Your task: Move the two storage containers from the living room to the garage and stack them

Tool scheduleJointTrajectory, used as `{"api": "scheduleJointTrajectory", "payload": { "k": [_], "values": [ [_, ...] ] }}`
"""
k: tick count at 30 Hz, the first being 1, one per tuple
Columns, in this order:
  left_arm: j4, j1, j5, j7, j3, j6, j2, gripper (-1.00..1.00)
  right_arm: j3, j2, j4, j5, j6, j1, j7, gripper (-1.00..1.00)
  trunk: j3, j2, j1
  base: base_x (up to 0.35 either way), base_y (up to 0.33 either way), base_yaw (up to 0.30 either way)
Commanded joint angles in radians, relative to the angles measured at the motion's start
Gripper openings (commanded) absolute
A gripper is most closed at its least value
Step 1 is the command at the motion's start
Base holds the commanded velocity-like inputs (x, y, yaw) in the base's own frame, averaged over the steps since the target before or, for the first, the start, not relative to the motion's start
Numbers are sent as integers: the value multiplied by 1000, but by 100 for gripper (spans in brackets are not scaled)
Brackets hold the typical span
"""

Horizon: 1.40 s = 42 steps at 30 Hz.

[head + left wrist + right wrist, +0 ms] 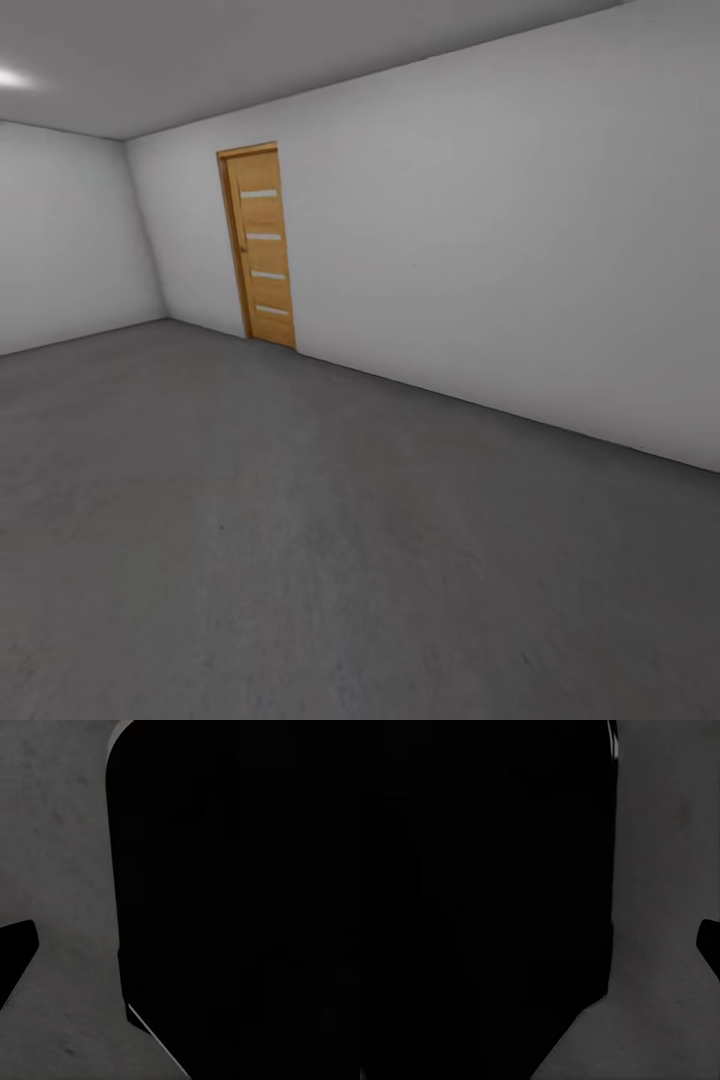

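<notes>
I am in the garage: dark grey floor [300, 560], pale walls, a wooden door [260, 245] ahead. I see no containers here. Both wrist views are mostly black, so I cannot tell either gripper's state. I expect thin, light bins; I would hold their rims.

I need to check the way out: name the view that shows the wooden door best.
The head view: the wooden door stands whole and closed in the pale grey wall. Both wrist views show dark grey floor beside a black shape.
</notes>
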Motion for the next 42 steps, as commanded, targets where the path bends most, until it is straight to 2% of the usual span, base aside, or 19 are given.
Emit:
{"api": "scheduleJointTrajectory", "payload": {
  "k": [1, 13, 22, 42],
  "values": [
    [1, -1, -1, 0, -1, -3, 0, 100, -4, 0, 0, 0, 0, 0, 1, 100, -2, 0, 1, 279, 207, 116],
    [1, -1, -1, 0, -1, -4, 0, 100, -3, -1, 0, 0, 0, 0, 1, 100, -16, 0, 1, 282, 204, 113],
    [1, -1, -1, 0, -1, -3, 0, 100, -4, -1, 0, 0, 0, 0, 1, 100, -18, 0, 1, 284, 200, 24],
    [1, -1, -1, 0, -1, -4, 0, 100, -4, -1, 0, 0, 0, 0, 1, 100, 9, 0, 1, 284, 199, -16]
  ]
}}
